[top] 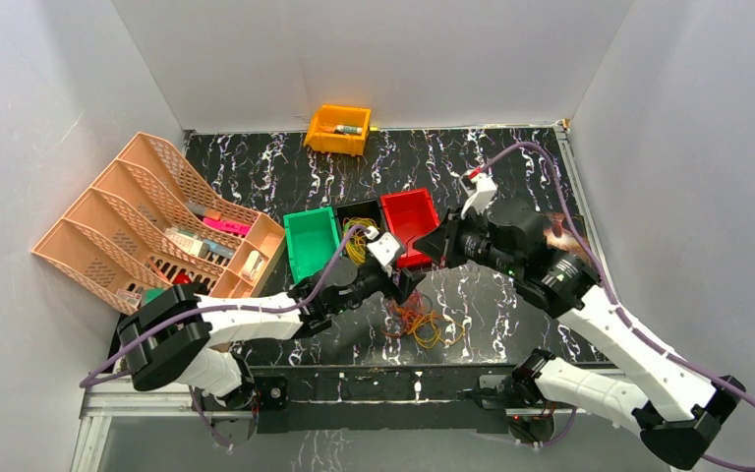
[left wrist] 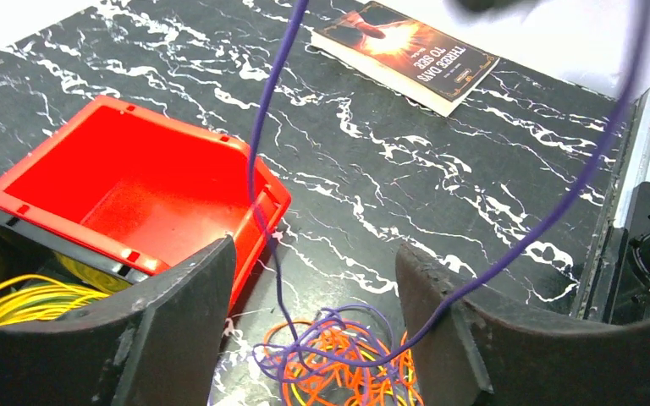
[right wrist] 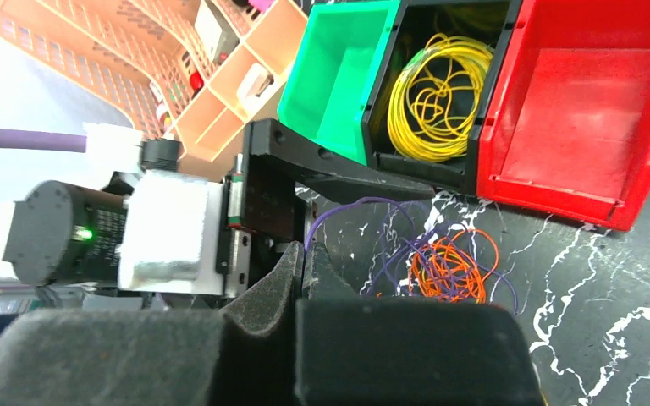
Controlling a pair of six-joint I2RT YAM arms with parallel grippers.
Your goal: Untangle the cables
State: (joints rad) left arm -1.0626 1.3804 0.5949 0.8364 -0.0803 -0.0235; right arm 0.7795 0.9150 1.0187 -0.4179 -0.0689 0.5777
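A tangle of orange and purple cables lies on the black marble table, in front of the bins. My right gripper is shut on a purple cable strand that rises from the tangle; in the top view this gripper hangs above the red bin's front. My left gripper stands open just above the tangle, and the slack purple strand passes between its fingers. A yellow cable coil rests in the black bin.
A green bin and a red bin flank the black one. A peach desk organiser fills the left side. An orange bin stands at the back wall. A book lies on the right, beneath my right arm.
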